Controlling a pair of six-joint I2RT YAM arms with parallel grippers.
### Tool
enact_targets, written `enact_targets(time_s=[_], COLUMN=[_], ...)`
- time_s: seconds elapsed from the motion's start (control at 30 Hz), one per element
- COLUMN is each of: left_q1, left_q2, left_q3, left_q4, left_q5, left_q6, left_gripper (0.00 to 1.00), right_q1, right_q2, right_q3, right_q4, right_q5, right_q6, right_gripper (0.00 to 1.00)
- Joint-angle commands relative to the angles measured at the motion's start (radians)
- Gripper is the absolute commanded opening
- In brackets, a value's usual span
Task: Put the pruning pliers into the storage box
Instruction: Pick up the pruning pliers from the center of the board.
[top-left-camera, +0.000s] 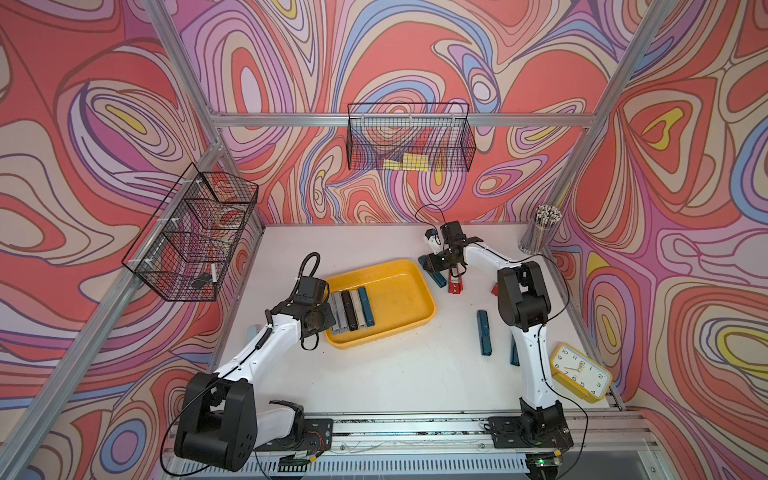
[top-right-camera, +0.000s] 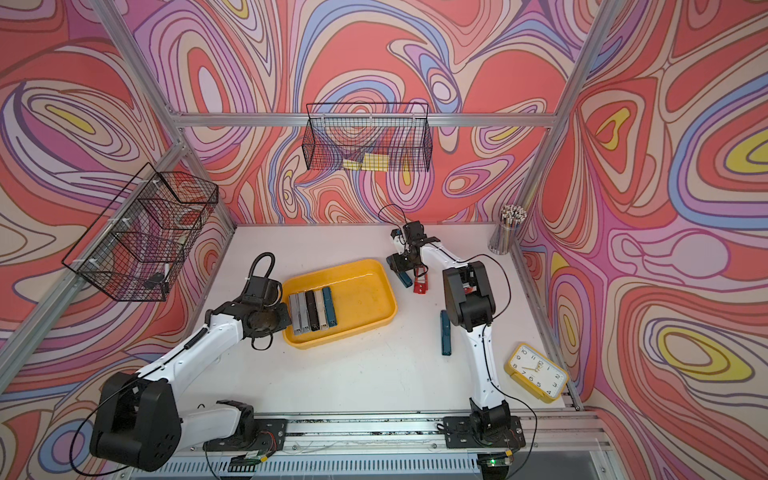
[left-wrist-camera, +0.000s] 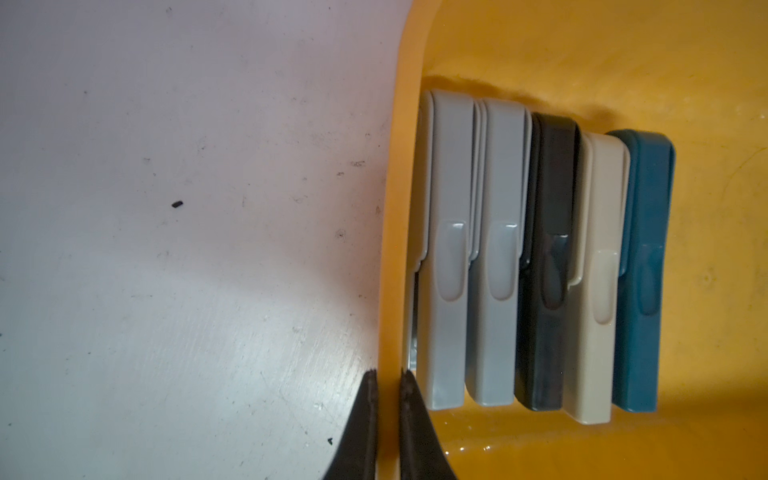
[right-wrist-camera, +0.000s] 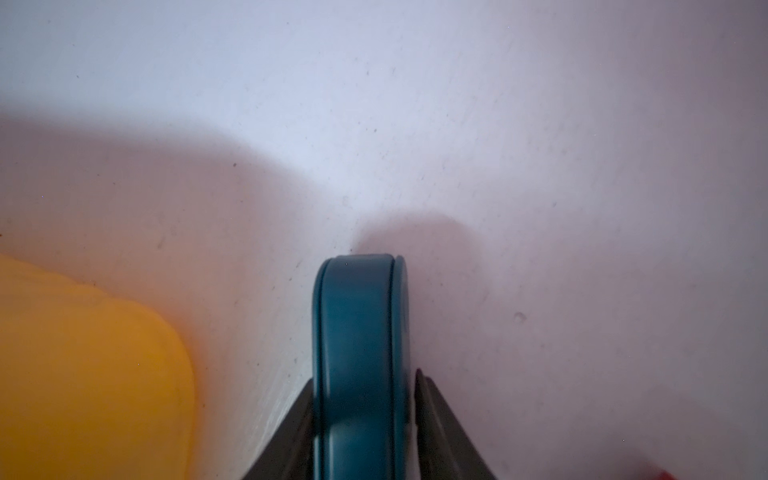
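Note:
The storage box (top-left-camera: 374, 264) (top-right-camera: 345, 263) is a yellow tray lying mid-table. Several pruning pliers (top-left-camera: 351, 309) (top-right-camera: 313, 311) lie side by side at its left end: grey, black, beige and teal (left-wrist-camera: 449, 249). My left gripper (left-wrist-camera: 388, 374) (top-left-camera: 328, 318) pinches the tray's left rim (left-wrist-camera: 395, 208). My right gripper (right-wrist-camera: 365, 376) (top-left-camera: 432, 270) straddles a teal plier (right-wrist-camera: 357, 316) (top-left-camera: 438, 280) lying on the table right of the tray. One finger touches it, and a sliver of gap shows at the other. Red pliers (top-left-camera: 456, 284) and another teal plier (top-left-camera: 483, 332) lie loose nearby.
A yellow clock (top-left-camera: 581, 377) stands at the front right. A cup of white-tipped sticks (top-left-camera: 540, 232) stands at the back right corner. Black wire baskets hang on the back wall (top-left-camera: 409, 141) and the left wall (top-left-camera: 195, 245). A teal bar (top-left-camera: 514, 353) lies half hidden behind the right arm.

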Motion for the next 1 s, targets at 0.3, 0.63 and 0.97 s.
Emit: enact_targets(time_s=[0.3,0.63,0.97], left_q1=[0.02,0.021,0.021], left_q2=[-0.019,-0.017,-0.022], left_q3=[-0.031,-0.036,-0.036], left_q4=[0.01,0.042,0.054], left_q5=[-0.02,0.011,0.035], left_q6=[-0.015,-0.018,-0.008], left_gripper=[0.04,0.03,0.02], right_q1=[0.01,0.013,0.025], right_q2=[0.004,-0.099,-0.194], right_q3=[-0.002,-0.105,-0.185], right_q4=[-0.006,0.013,0.028], right_q5=[0.033,0.07,0.073], right_q6=[0.012,0.05,0.087], right_gripper=[0.2,0.08,0.04])
